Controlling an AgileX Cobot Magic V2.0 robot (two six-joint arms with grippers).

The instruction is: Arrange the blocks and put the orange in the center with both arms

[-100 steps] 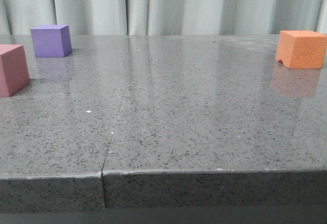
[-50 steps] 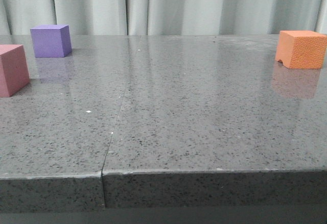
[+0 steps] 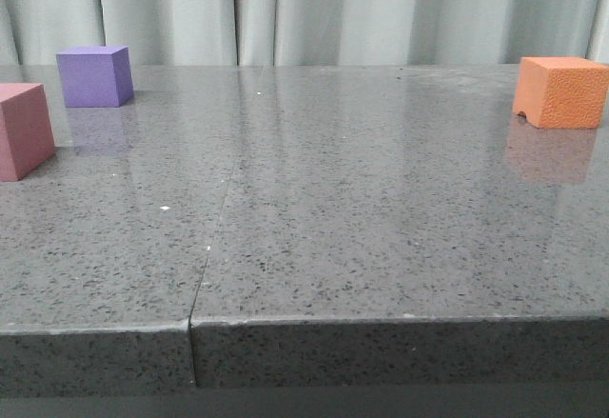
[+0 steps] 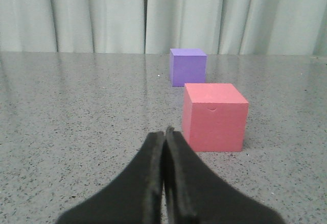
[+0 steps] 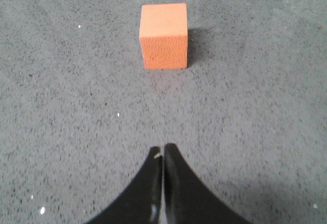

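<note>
A: What is showing nearest in the front view?

B: The front edge of the grey table (image 3: 381, 351) is running along the bottom of the frame, and a thin seam (image 3: 214, 237) is going up from it, left of the middle. The middle of the table is lying bare. No arm is appearing in this view.

A: And the blocks?

B: The pink block (image 3: 23, 129) is sitting at the left edge of the frame, partly cut off. The purple block (image 3: 93, 76) is standing behind it, in the upper left, close to it but apart. The orange block (image 3: 560, 91) is resting in the upper right, well apart from both, with a small arched notch in its lower left edge. Behind all of them a pale curtain (image 3: 314, 9) is hanging.

A: What is the left gripper (image 4: 164, 134) doing?

B: In the left wrist view its two black fingers are pressing together at the bottom centre, with nothing between them. The pink block is standing just beyond the tips, a little to the right, and the purple one is sitting farther up.

A: And the right gripper (image 5: 162, 150)?

B: It is closed as well and holding nothing. The orange block is lying higher in that frame, in the upper centre, well apart from the tips.
</note>
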